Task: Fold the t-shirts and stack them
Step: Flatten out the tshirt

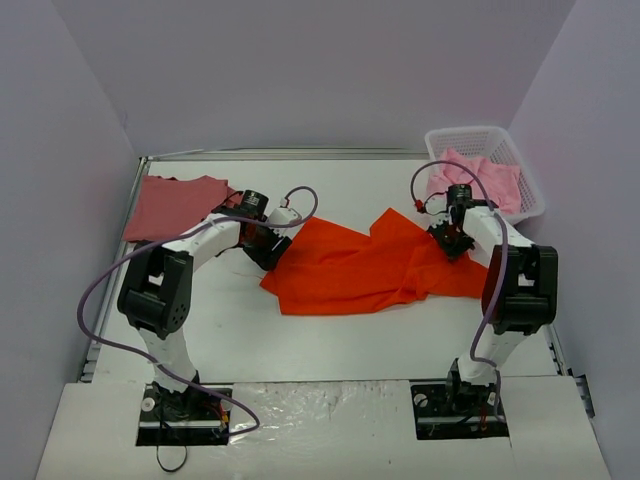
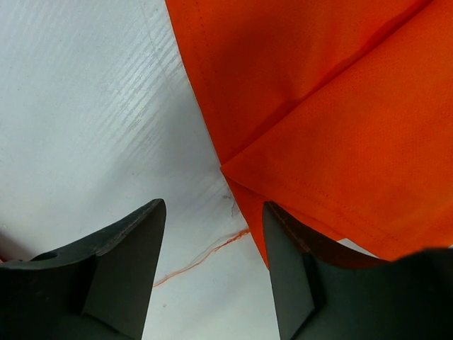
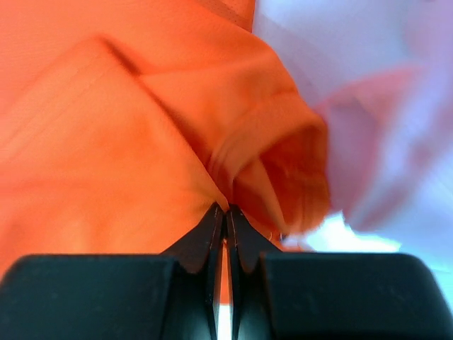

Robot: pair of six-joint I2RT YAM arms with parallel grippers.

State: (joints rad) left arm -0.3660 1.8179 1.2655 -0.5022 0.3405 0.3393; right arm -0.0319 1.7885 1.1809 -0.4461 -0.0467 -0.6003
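A bright orange-red t-shirt (image 1: pixel 350 268) lies crumpled across the middle of the table. My right gripper (image 1: pixel 450 243) is at its right end. In the right wrist view that gripper (image 3: pixel 226 208) is shut, pinching a bunched fold of the orange-red t-shirt (image 3: pixel 106 142). My left gripper (image 1: pixel 268 250) is at the shirt's left edge. It stands open (image 2: pixel 212 207) over bare table, and the hem of the orange-red t-shirt (image 2: pixel 333 106) lies against its right finger (image 2: pixel 287 269). A dusty rose-red t-shirt (image 1: pixel 175 205) lies flat at the far left. Light pink t-shirts (image 1: pixel 478 180) fill the basket.
The white lattice basket (image 1: pixel 500 140) stands at the back right corner, close behind my right arm. A loose orange thread (image 2: pixel 202 256) lies on the white table between my left fingers. Grey walls enclose the table on three sides.
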